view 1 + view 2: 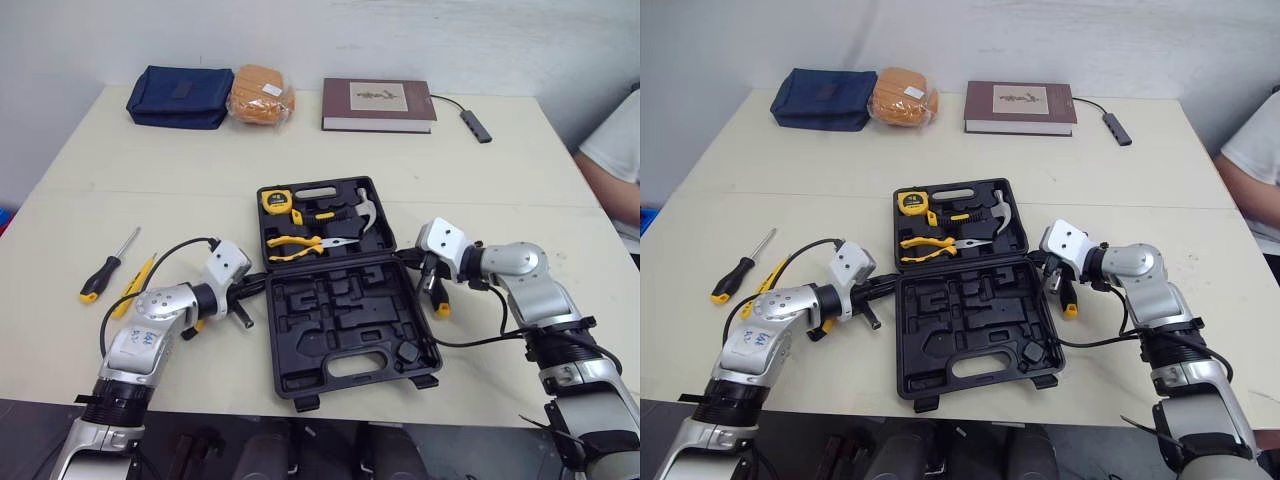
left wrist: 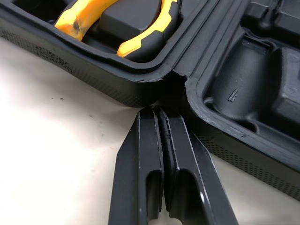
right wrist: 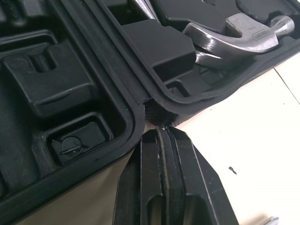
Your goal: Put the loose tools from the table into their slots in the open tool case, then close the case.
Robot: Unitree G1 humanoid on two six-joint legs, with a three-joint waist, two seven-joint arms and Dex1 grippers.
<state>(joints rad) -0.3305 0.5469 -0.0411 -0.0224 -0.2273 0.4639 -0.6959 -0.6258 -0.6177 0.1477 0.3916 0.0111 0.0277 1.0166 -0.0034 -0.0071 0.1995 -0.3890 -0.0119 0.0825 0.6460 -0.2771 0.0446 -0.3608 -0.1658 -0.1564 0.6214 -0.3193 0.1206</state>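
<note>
The black tool case (image 1: 340, 325) lies open mid-table. Its far half holds a yellow tape measure (image 1: 277, 201), yellow-handled pliers (image 1: 295, 245) and a hammer (image 1: 355, 222). The near half's moulded slots look empty. My left gripper (image 2: 161, 110) is shut, with its tip at the left end of the case's hinge. My right gripper (image 3: 161, 130) is shut too, its tip against the hinge's right end. A black-and-yellow screwdriver (image 1: 108, 268) and a yellow knife (image 1: 135, 285) lie loose at the left. Another yellow-handled tool (image 1: 440, 300) lies under my right wrist.
Along the far edge sit a blue pouch (image 1: 180, 96), bagged bread (image 1: 260, 95), a brown book (image 1: 378, 105) and a cabled adapter (image 1: 478, 125). A person's arm in a white sleeve (image 1: 615, 160) shows at the right edge. A black-and-yellow tool (image 1: 243, 318) lies beneath my left wrist.
</note>
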